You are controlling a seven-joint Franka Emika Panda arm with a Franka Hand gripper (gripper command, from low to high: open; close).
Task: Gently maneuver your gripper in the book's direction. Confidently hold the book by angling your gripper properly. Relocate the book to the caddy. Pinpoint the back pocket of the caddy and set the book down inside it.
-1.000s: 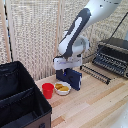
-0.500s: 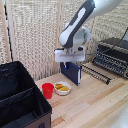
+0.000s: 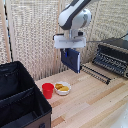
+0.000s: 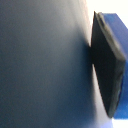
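Note:
My gripper is shut on the dark navy book, which hangs upright below the white block, well above the wooden table. The black fabric caddy with inner dividers stands at the exterior view's lower left, apart from the book. In the wrist view the book's dark cover fills most of the picture, with one dark, blue-tipped finger pressed against it.
A red cup and a small white bowl of yellow food sit on the table below the book. A black toaster oven with a pulled-out rack stands at the exterior view's right. A reed screen stands behind.
The arm has lifted the book higher off the table over the last second, keeping hold of it.

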